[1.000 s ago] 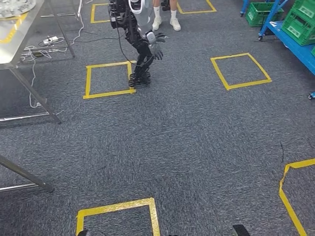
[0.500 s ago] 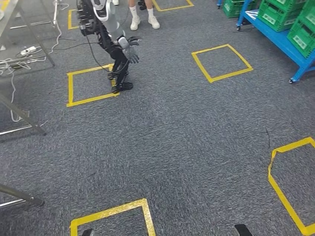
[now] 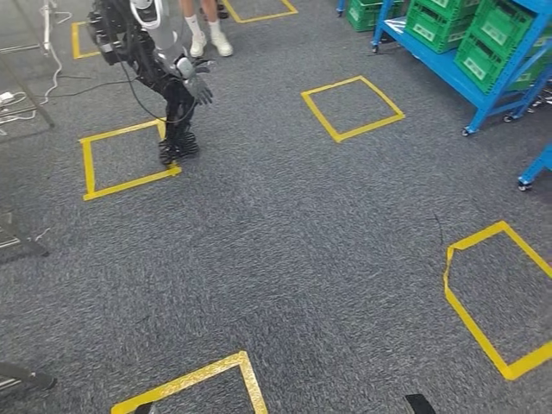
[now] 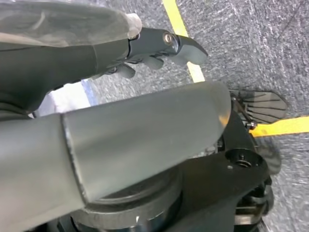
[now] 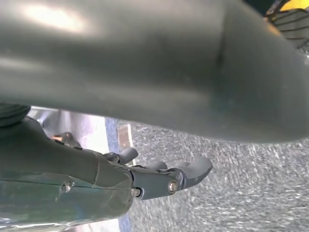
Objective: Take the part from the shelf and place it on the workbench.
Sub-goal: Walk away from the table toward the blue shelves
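Camera has swung right: blue steel shelf with green plastic crates nearer. Both robot hands empty, fingers loosely extended; you can't judge the part's handling, unseen.

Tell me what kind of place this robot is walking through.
Probably a robot test floor or workshop: yellow tape squares marked on grey carpet, a blue shelf stacked with green crates, and another humanoid robot.

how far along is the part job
Done: nothing I can confirm. In hand: the left robot hand and right robot hand hang open, holding nothing, over carpet; the blue shelf with green crates stands ahead to the right. Left: unclear, this fits walking to fetch the part or having delivered it.
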`<action>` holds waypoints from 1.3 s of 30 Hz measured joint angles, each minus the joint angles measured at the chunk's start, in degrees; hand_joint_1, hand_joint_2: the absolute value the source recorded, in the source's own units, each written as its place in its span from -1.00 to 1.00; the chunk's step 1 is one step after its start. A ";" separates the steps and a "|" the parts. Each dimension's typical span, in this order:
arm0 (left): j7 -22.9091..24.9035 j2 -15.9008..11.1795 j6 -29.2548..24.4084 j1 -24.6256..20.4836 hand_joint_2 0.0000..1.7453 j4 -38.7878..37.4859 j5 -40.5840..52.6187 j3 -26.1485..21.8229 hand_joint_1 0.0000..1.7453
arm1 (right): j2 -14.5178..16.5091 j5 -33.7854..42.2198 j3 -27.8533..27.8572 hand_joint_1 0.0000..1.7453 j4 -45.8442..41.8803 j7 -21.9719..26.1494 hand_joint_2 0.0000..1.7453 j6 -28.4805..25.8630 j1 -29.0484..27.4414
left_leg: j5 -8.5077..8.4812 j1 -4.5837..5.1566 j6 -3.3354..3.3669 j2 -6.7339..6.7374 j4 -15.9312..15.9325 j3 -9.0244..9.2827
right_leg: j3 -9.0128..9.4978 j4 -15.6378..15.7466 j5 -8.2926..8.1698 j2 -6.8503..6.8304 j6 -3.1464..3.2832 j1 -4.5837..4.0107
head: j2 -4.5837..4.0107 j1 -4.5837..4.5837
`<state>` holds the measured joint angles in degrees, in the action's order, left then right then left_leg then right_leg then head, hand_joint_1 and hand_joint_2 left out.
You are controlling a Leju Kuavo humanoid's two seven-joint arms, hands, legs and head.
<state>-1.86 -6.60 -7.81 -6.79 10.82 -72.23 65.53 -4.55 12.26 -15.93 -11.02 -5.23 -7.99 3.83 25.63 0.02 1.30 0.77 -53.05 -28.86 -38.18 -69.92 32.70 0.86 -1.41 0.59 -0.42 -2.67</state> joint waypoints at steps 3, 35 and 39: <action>0.40 0.04 0.01 0.07 -1.00 0.00 -0.01 0.00 -1.00 | 0.00 0.00 0.00 -1.00 0.00 0.11 -1.00 0.05 -0.09 | 0.12 0.02 -0.08 1.40 -0.14 0.04 | 0.40 -0.16 -1.39 -0.62 -0.20 0.05 | 0.00 -0.01; -0.16 0.19 -0.76 0.08 -1.00 0.00 -0.92 0.04 -1.00 | 0.04 -0.08 -0.10 -1.00 0.00 -2.87 -1.00 0.28 -0.21 | 0.01 0.09 -0.21 1.95 0.45 0.60 | 3.91 6.43 -4.10 -1.70 -0.21 0.31 | 0.00 -0.01; -0.39 -0.05 -1.26 0.03 -1.00 0.00 -1.06 0.02 -1.00 | 0.07 -0.27 -0.39 -1.00 0.00 -3.36 -1.00 0.63 0.02 | 0.56 0.45 -1.28 3.21 -0.31 0.64 | 7.98 14.86 -6.30 -3.04 0.77 -0.20 | 0.00 -0.04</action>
<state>-2.25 -6.65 -9.08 -6.77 10.82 -73.29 65.54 -4.48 11.99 -16.32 -11.02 -8.58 -7.36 3.85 26.19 0.47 0.02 3.98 -53.37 -28.22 -30.20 -55.07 26.41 -2.18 -0.64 0.39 -0.42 -2.72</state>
